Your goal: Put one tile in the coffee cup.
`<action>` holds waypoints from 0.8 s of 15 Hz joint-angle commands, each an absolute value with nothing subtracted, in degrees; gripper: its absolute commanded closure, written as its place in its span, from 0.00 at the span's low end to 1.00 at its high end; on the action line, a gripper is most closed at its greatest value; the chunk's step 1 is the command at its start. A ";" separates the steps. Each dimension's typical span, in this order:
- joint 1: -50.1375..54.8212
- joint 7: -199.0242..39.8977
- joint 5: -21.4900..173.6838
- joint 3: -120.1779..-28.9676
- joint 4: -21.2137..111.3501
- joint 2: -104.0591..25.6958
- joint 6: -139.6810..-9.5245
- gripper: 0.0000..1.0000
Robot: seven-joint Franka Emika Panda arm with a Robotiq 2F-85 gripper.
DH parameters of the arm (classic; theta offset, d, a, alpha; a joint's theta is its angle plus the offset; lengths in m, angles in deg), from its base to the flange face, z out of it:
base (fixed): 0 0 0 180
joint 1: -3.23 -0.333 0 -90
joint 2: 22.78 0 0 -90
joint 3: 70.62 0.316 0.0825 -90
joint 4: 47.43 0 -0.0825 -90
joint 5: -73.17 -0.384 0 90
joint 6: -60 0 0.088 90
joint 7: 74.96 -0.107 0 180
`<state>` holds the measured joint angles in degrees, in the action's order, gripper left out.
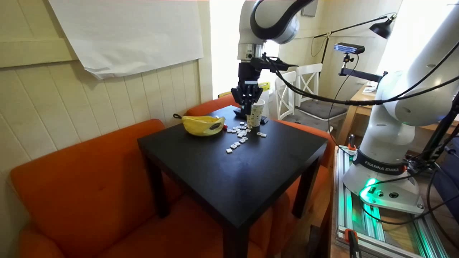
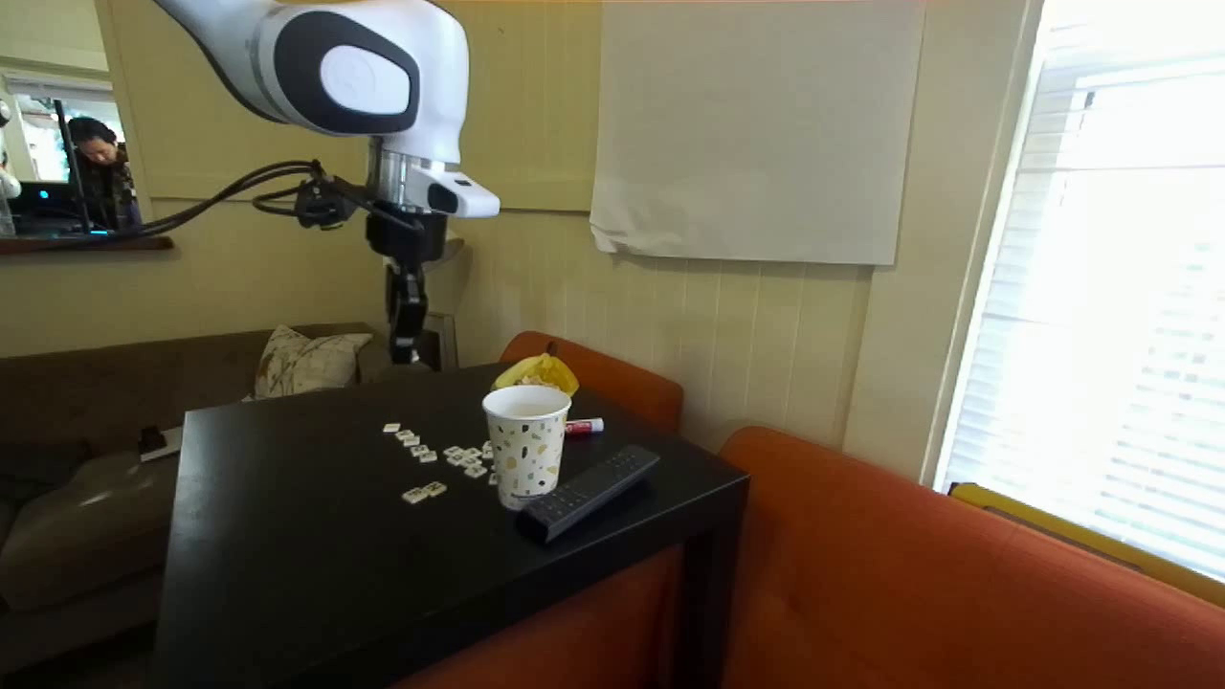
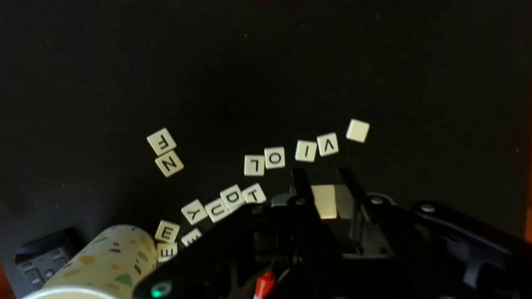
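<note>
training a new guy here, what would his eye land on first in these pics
Probably the white robot arm over the black table in both exterior views, a pale tile seemingly held in its pincer. Next come the orange sofa beside that table and, on the table itself, the yellow banana-shaped bowl. The speckled paper cup stands out too, upright beside a dark remote.

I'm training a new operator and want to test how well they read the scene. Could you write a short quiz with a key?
1. True or false: the coffee cup is lying on its side.
2. Which of these is right beside the cup? (A) a spoon (B) a remote control (C) a plate
3. What is the gripper holding?

Key:
1. False; it stands upright on the table.
2. B.
3. A tile.
</note>
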<state>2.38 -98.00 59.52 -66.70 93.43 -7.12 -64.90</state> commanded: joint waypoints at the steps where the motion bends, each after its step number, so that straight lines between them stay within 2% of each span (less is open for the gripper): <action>1: 4.70 -103.57 62.79 -65.88 95.91 -2.62 -72.43 0.95; 7: 12.54 -115.54 81.58 -61.78 99.20 -0.11 -82.96 0.95; 12: 19.58 -131.16 100.81 -56.84 100.95 2.81 -80.49 0.95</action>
